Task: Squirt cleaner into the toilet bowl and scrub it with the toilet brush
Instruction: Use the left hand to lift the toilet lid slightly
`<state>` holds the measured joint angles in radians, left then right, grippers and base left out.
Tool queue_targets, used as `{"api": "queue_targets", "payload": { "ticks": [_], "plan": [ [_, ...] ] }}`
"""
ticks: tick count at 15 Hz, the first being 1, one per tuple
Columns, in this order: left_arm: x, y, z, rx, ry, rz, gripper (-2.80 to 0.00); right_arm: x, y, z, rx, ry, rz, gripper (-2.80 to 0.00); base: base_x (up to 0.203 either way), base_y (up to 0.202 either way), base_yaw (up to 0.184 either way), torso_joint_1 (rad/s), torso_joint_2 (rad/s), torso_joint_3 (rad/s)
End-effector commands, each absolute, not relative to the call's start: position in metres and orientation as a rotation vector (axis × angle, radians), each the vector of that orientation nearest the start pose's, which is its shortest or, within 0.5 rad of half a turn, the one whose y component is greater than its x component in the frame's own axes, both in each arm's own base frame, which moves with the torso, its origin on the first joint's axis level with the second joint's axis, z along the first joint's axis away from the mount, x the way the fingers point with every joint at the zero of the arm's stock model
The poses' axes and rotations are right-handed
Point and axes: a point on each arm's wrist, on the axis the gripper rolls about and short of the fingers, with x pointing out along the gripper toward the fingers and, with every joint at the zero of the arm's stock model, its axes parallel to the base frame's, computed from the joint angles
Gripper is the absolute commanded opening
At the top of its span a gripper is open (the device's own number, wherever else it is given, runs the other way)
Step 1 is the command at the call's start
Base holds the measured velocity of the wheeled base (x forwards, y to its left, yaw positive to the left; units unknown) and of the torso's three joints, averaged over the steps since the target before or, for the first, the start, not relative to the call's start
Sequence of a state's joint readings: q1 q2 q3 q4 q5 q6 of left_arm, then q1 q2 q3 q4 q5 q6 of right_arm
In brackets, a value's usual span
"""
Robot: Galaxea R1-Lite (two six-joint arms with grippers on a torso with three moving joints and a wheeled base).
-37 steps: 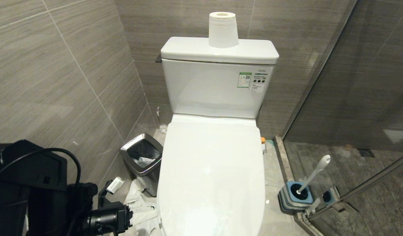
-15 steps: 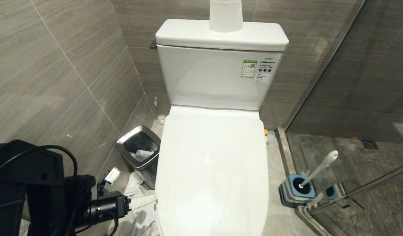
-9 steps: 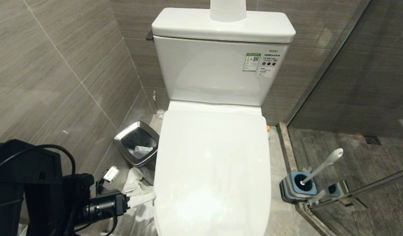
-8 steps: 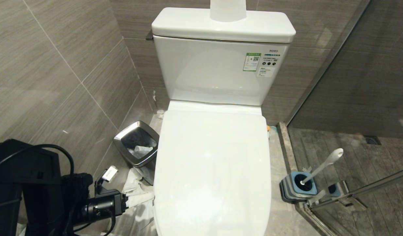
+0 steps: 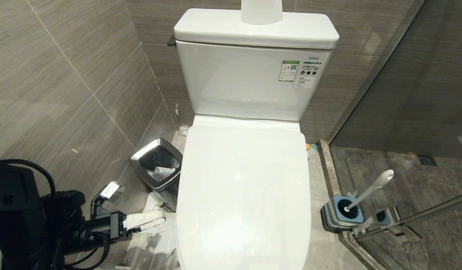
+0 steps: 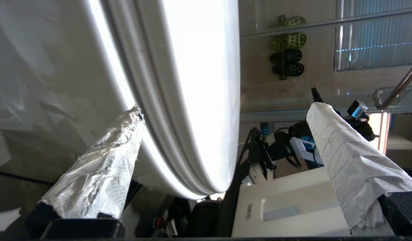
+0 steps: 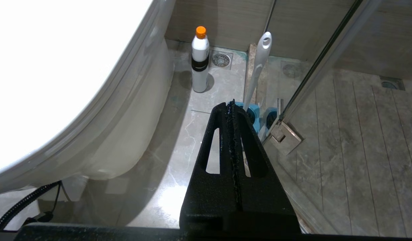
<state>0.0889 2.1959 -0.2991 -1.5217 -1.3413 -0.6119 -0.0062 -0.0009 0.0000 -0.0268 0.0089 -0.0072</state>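
Filling the middle of the head view, the toilet bowl (image 5: 243, 195) stands with its white lid down, so the basin itself is hidden. Behind it rises the tank (image 5: 253, 75), and a white paper roll (image 5: 261, 11) stands on the tank's top. On the robot's left side of the toilet, a square steel-rimmed waste bin (image 5: 157, 168) stands on the floor near the wall, with crumpled paper (image 5: 152, 243) lying beside it. The left gripper (image 5: 155, 220) is low beside the front left edge of the seat; its jaws stand wide apart, paper-wrapped fingers (image 6: 102, 174) on either side of the lid's rim, and they hold nothing. The right gripper (image 7: 230, 104) hangs over the floor on the toilet's right side, jaws pressed together and empty. The toilet brush (image 5: 369, 189) leans in its blue-and-grey holder (image 5: 341, 217) by the glass shower door. The cleaner (image 7: 200, 60) stands upright on the floor, near the toilet's right side and just beyond the brush holder.
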Motion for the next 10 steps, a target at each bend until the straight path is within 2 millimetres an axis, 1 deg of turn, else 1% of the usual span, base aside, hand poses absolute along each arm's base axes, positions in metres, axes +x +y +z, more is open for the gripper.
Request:
{"api": "queue_targets", "payload": {
  "ticks": [1, 5, 7, 10],
  "plan": [
    [0.268, 0.001, 0.031, -0.773, 0.665, -1.136, 0.00, -0.022, 0.000, 0.075, -0.007, -0.017, 0.003, -2.80, 0.000, 0.000, 0.000, 0.000, 0.00, 0.000],
    [0.261, -0.003, 0.031, -0.773, 0.679, -1.150, 0.00, -0.022, 0.000, 0.075, -0.008, -0.017, 0.003, -2.80, 0.000, 0.000, 0.000, 0.000, 0.00, 0.000],
    [0.260, -0.005, 0.029, -0.774, 0.689, -1.154, 0.00, -0.022, 0.000, 0.075, -0.007, -0.017, 0.003, -2.80, 0.000, 0.000, 0.000, 0.000, 0.00, 0.000],
    [0.248, -0.011, 0.025, -0.771, 0.713, -1.160, 0.00, -0.022, 0.000, 0.075, -0.008, -0.017, 0.003, -2.80, 0.000, 0.000, 0.000, 0.000, 0.00, 0.000]
  ]
}}
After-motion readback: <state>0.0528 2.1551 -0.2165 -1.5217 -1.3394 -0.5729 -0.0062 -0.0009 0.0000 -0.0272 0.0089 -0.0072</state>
